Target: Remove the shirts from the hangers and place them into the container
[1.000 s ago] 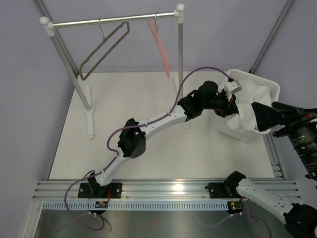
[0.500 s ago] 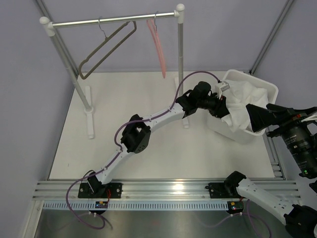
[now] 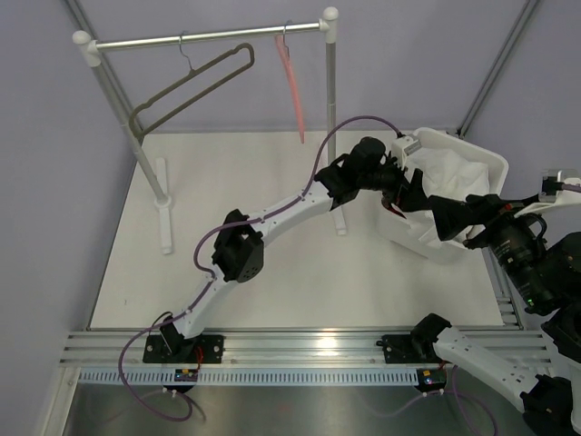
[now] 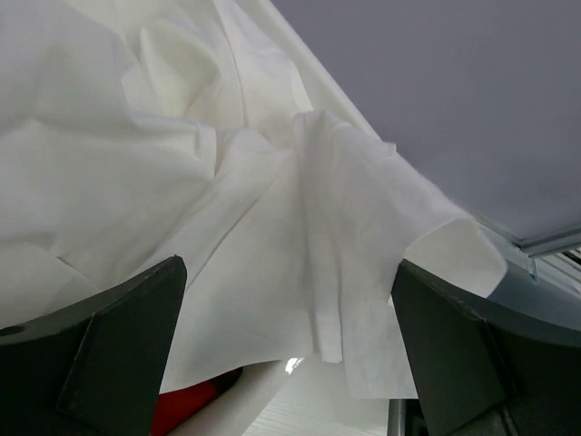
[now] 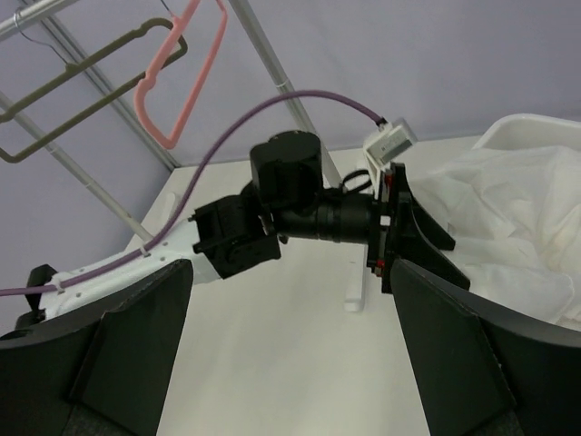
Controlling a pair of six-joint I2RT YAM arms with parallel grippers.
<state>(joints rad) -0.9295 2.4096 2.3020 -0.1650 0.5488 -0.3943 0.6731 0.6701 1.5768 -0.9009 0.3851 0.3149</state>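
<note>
left claw (image 4: 290, 359) is standing wide open, fingers well apart, gripping nothing. a loose fold of the white shirt (image 4: 227, 182) is hanging down between them, not pinched. a bit of red is peeking out under the white cloth, low in the left wrist view. i'm reading that as the plaid shirt (image 4: 195, 404), though too little is showing to see the pattern.

from above, the left claw is reaching over the near-left rim of the container (image 3: 491, 160) and the white shirt is lying bunched inside. whether any fold is trailing over the rim under the claw i cannot tell; the arm is covering that spot.

right claw (image 3: 454, 219) is also gaping wide and empty, hovering just beside the left one at the container's near side and pointing toward it.

further out, the grey-brown hanger (image 3: 195, 86) and the pink hanger (image 3: 292, 82) are both hanging bare on the silver rail (image 3: 209, 36) at the back of the desk (image 3: 272, 263).

step: the drop-off of the white shirt, release stage. with both hangers bare and both shirts at the container, the task is looking nearly done.

next move is probably calling for lifting the left claw straight up and back so the thin cloth isn't snagging on a finger, then checking the rim and tucking in any overhang.
</note>
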